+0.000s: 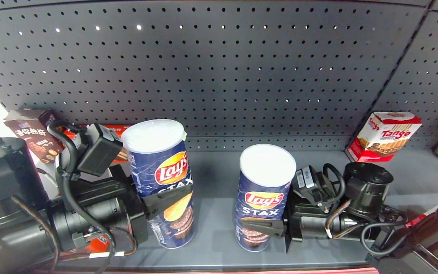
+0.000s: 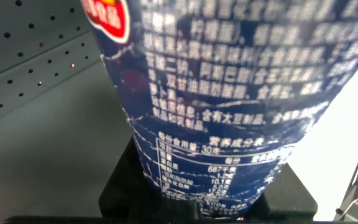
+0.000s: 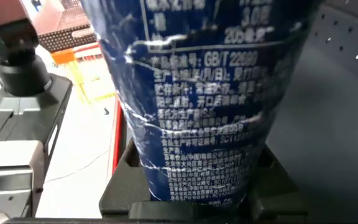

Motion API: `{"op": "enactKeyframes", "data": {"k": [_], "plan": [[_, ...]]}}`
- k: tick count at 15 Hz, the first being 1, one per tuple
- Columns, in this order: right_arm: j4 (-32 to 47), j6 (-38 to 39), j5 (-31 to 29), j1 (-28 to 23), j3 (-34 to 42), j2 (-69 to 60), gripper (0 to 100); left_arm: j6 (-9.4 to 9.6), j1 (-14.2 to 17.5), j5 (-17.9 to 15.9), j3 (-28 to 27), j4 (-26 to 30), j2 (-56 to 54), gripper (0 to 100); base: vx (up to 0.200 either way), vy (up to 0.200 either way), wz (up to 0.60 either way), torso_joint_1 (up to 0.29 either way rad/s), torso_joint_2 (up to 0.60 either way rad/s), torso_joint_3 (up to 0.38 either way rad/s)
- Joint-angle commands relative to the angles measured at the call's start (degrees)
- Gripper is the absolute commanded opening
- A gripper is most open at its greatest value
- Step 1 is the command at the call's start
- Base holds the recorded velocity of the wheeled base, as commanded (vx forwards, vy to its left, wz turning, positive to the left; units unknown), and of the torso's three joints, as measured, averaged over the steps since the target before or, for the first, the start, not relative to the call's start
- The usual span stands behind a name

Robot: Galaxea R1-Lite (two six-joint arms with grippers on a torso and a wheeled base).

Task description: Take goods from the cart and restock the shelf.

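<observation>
We're in a shop, folks: a grey retail shelf (image 1: 215,182) with a perforated pegboard back (image 1: 242,76) and packaged snacks along it: left chip canister (image 1: 160,167), right chip canister (image 1: 266,179), wafer box (image 1: 384,137), brown biscuit box (image 1: 32,131).

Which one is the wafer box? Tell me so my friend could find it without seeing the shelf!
Look at the grey shelf with the holey back wall. Go past the left can and right can, both blue, toward the right. The box stands tilted there by the back wall, the only red-and-white box, with wafers pictured on it.
</observation>
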Motion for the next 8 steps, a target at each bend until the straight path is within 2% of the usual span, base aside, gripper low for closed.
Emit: {"op": "enactKeyframes", "data": {"k": [1,2,3,8], "plan": [[0.0,-0.1,0.0,0.1,0.3,0.5,0,0.01,0.0,0.0,0.2,0.0,0.1,0,0.0,0.0,0.0,0.0,0.0,0.0],[0.0,-0.1,0.0,0.3,0.5,0.5,0,0.01,0.0,0.0,0.6,0.0,0.0,0,0.0,0.0,0.0,0.0,0.0,0.0],[0.0,-0.1,0.0,0.3,0.7,0.5,100,0.01,0.0,0.0,0.6,0.0,0.0,0,0.0,0.0,0.0,0.0,0.0,0.0],[-0.2,-1.8,0.0,0.6,2.9,-0.5,100,0.01,0.0,0.0,0.6,0.0,-0.2,0,0.0,0.0,0.0,0.0,0.0,0.0]]}}
